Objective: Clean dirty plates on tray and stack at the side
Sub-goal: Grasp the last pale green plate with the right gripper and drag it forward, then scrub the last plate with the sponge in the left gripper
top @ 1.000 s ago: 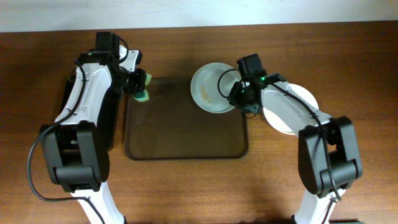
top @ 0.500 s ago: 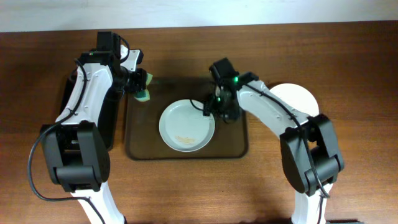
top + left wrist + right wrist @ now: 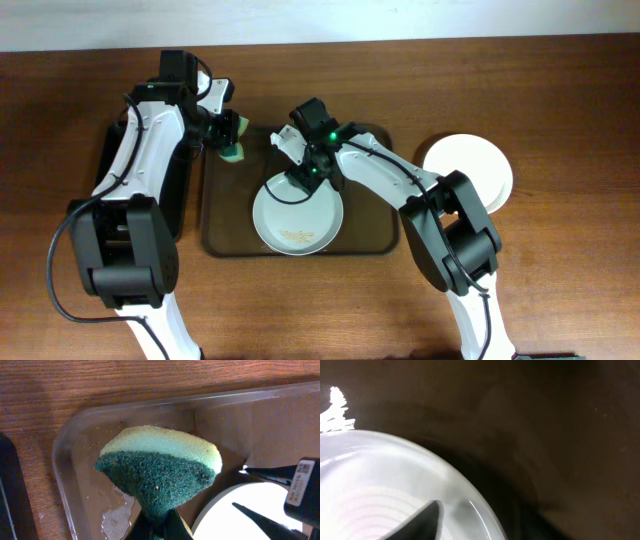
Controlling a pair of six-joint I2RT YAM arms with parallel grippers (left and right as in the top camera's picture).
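On the tray (image 3: 375,235): dirty plate (image 3: 300,205), round, shallow, glossy white, with a small orange-brown smear (image 3: 295,237) toward its near edge.
Right gripper (image 3: 300,177): fingers open astride the dirty plate's far rim.
Left gripper (image 3: 226,140): fingers pinching a green sponge (image 3: 160,467) above the tray's far-left corner.
Right of the tray: clean plate (image 3: 470,168), plain white, on the table (image 3: 560,100).

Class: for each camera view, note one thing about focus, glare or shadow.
Overhead: sharp, evenly lit, the plate glossy. Left wrist: the sponge crisp, wet glare on the tray. Right wrist: dim and blurred, the plate's rim soft, a white glare patch at top left.
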